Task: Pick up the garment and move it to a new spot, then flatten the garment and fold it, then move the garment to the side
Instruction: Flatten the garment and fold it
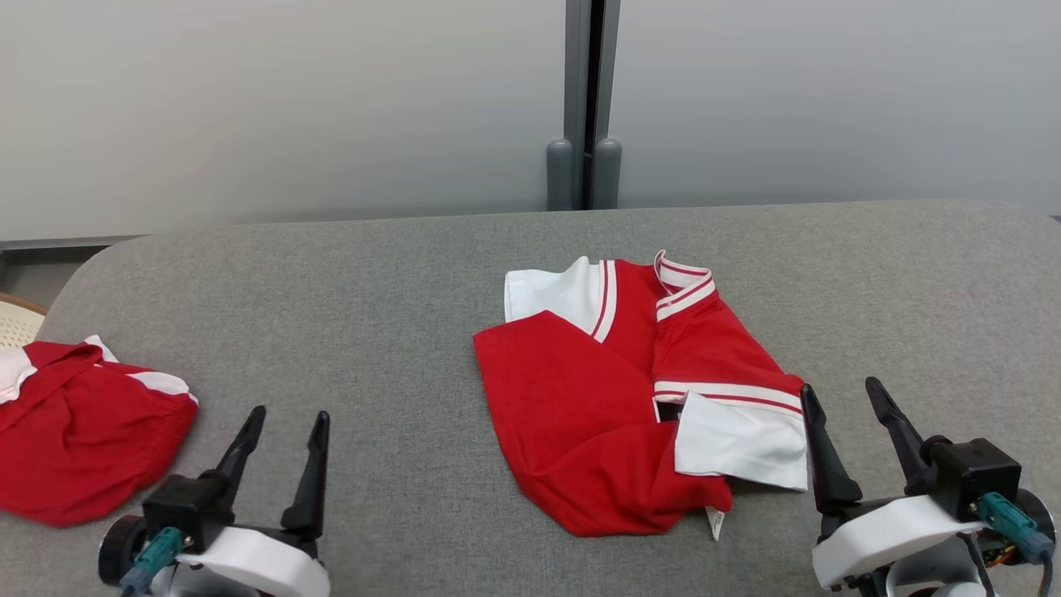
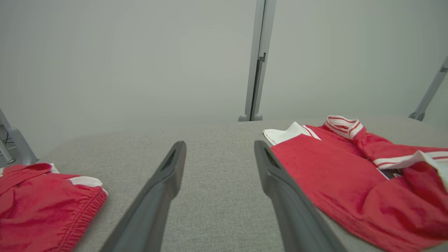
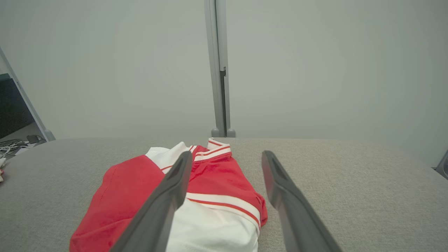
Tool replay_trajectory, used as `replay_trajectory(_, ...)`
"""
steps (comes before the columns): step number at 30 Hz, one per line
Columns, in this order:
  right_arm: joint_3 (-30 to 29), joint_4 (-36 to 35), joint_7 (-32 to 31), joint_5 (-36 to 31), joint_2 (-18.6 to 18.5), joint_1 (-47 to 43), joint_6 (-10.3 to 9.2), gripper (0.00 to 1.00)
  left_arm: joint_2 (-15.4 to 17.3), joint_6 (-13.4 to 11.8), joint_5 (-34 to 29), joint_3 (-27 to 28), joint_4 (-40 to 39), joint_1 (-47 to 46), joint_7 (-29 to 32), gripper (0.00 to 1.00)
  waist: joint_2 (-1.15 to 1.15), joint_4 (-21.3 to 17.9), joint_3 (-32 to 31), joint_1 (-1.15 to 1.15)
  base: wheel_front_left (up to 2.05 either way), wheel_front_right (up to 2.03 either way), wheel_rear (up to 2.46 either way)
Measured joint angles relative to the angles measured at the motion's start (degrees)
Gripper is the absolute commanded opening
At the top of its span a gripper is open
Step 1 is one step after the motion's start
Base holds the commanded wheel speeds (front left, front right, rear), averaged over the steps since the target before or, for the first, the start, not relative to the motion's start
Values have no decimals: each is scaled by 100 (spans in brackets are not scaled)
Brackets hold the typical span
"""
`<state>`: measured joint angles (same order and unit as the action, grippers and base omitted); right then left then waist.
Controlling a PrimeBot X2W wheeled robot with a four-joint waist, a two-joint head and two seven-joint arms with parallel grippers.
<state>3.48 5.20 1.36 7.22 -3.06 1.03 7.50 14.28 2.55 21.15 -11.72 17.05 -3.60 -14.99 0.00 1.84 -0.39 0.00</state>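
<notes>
A red garment [image 1: 597, 398] with white sleeves and a striped collar lies loosely folded at the middle of the grey table [image 1: 398, 315]. The left wrist view has the garment [image 2: 336, 175] to the right of the fingers; the right wrist view has the garment [image 3: 210, 196] below and left of them. My left gripper [image 1: 286, 424] hovers open near the front left, well left of the garment. Just off the garment's white right sleeve, my right gripper [image 1: 841, 396] stands open. Nothing is between either pair of fingers.
A second red piece of clothing [image 1: 75, 427] with white trim lies crumpled at the table's left edge, and it appears again [image 2: 45, 206] in the left wrist view. A grey wall with a vertical post [image 1: 587, 99] runs behind the table. A woven basket rim [image 1: 16, 319] shows far left.
</notes>
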Motion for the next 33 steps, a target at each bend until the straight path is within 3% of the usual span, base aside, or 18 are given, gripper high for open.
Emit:
replay_trajectory(9, 38, -90, -21, -18, 7, 169, -1, 100, -579, 288, -101, -896, 178, -754, 494, 100, 0, 14, 348, 0, 0, 0, 0)
replay_trajectory(20, 55, 0, 64, -1, 13, 405, 0, 100, -1011, 420, 126, -1682, 1579, -1436, 1354, 99, 0, -393, 964, 0, 0, 0, 0)
replay_trajectory(21, 43, 13, 66, -1, 12, 411, 0, 100, -1018, 422, 175, -1695, 1671, -1440, 1376, 64, 0, -423, 988, 0, 0, 0, 0)
replay_trajectory(22, 34, 20, 67, -1, 13, 423, 0, 100, -1025, 425, 191, -1693, 1737, -1448, 1370, 0, 0, -447, 1010, 0, 0, 0, 0)
replay_trajectory(27, -10, 58, 118, 16, 14, 499, 0, 100, -1050, 426, 258, -1704, 1964, -1612, 1302, 0, 0, -492, 1078, 0, 0, 0, 0)
replay_trajectory(33, -108, 75, 152, 18, 16, 521, -1, 100, -967, 345, 270, -1504, 1638, -1753, 661, 0, 0, -433, 1091, 0, 0, 0, 0)
